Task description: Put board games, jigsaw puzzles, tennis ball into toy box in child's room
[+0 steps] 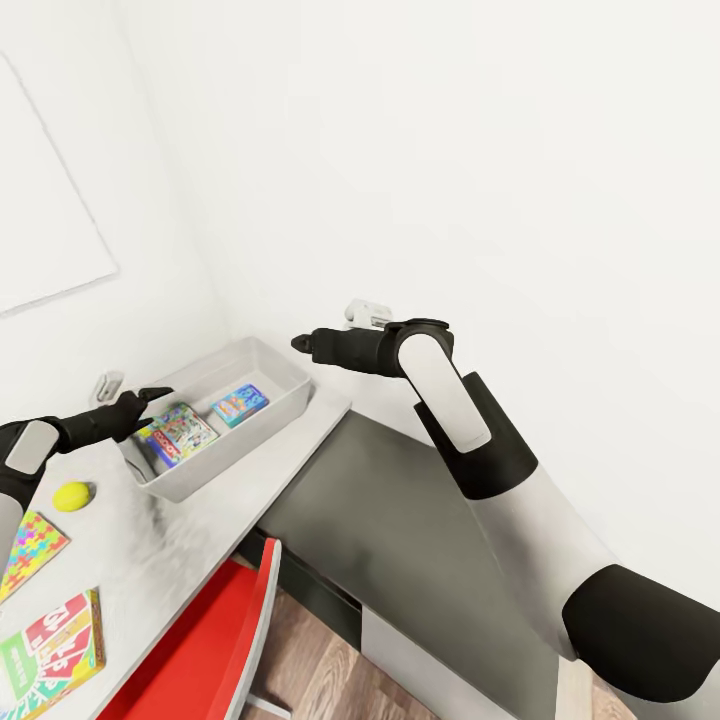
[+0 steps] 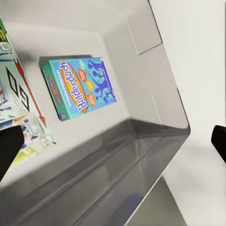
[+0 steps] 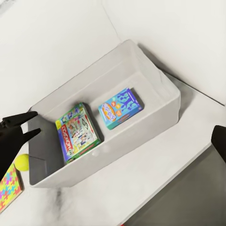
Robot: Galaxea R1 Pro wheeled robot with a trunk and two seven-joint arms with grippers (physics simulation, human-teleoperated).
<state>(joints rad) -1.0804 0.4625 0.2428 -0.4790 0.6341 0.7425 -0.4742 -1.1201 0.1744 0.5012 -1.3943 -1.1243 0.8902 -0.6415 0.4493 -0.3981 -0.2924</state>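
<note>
SKIP-BO box (image 1: 50,655) seen on table (image 1: 190,540), well short of toy box (image 1: 285,405); two board games (image 3: 120,108) laid inside; left gripper (image 1: 150,397) spread open, empty, over rim; right gripper (image 1: 300,344) state undetermined

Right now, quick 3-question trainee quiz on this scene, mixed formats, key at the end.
1. True or false: the tennis ball lies inside the toy box.
2. How many board games lie in the toy box? A) one B) two C) three
3. Fill in: the left gripper hovers above the toy box's ____ end, as the head view shows it.

Key:
1. False. It rests on the table, outside the box.
2. B. The blue game and the green-bordered game. The SKIP-BO game and a jigsaw puzzle lie on the table.
3. Left. The right gripper hangs above the other end.
</note>
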